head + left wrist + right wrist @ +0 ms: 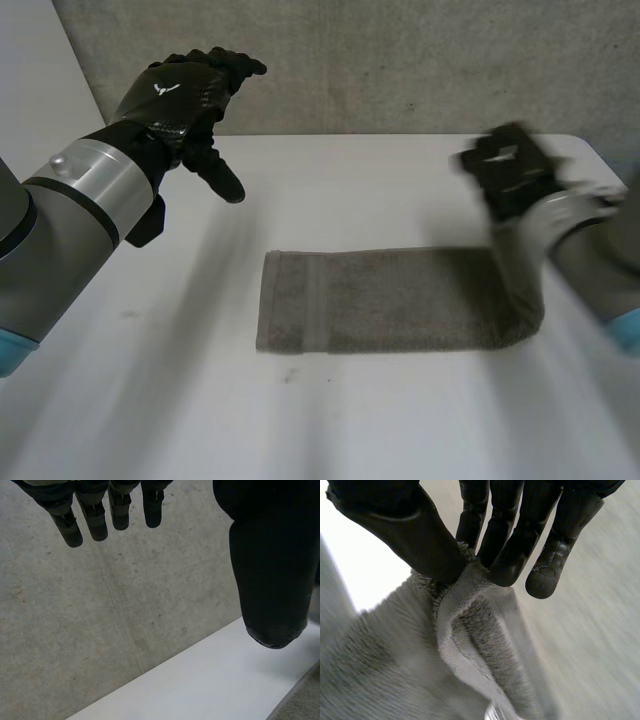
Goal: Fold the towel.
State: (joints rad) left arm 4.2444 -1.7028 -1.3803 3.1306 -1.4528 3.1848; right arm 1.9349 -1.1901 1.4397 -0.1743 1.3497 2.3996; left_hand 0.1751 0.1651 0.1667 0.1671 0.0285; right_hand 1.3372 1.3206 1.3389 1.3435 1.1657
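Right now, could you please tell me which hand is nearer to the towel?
Right. The right hand pinches the towel's raised end between thumb and fingers; the left hand hovers open above the table, apart from the towel's other end.

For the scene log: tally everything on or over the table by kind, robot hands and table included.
grey towel: 1
black hands: 2, the left hand and the right hand
white table: 1
total: 4
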